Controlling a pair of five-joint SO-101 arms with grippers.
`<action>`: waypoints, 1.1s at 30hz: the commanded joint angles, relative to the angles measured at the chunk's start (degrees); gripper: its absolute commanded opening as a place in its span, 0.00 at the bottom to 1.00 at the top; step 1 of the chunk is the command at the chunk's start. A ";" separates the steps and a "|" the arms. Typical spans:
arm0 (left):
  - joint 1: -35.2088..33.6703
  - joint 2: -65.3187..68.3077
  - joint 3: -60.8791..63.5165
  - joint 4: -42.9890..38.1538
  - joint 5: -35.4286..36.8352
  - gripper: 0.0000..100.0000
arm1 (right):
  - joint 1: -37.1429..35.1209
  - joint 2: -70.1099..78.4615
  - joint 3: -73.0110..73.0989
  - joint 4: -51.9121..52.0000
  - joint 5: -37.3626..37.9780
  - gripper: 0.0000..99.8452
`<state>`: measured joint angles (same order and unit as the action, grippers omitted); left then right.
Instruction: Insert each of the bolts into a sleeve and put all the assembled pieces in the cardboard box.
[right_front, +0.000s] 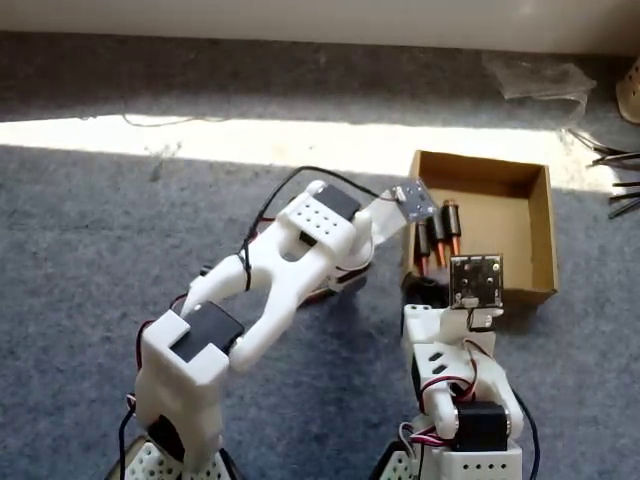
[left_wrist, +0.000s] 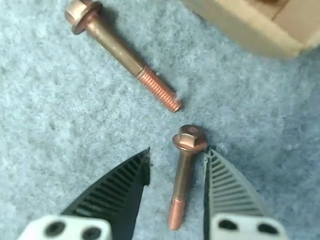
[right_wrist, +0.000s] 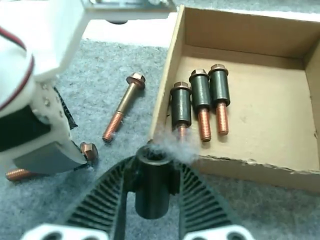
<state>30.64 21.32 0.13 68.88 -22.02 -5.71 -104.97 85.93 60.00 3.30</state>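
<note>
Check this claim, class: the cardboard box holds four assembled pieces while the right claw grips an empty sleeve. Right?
Wrong count: the right wrist view shows three assembled pieces in the cardboard box, not four. The right claw does grip an empty sleeve.

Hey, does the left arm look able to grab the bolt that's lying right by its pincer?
Probably yes. The left pincer is open, and the bolt lies flat on the carpet between its fingers with nothing over it. The second bolt lies apart, out of the way.

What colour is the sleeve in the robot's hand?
The sleeve is black, clearest in the right wrist view.
</note>
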 joint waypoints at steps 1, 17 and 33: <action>-0.31 1.89 -0.40 -0.70 -0.35 0.17 | 0.66 -0.40 -0.66 -1.80 -0.09 0.00; -0.04 6.46 -3.12 -1.05 -0.18 0.17 | 0.57 -0.40 -0.66 -1.89 0.00 0.00; -0.04 6.64 -4.62 -0.70 0.00 0.06 | 0.57 -0.40 -0.66 -1.89 0.00 0.00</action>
<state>31.08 27.74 -2.24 68.70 -22.11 -5.71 -104.97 85.93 60.00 3.30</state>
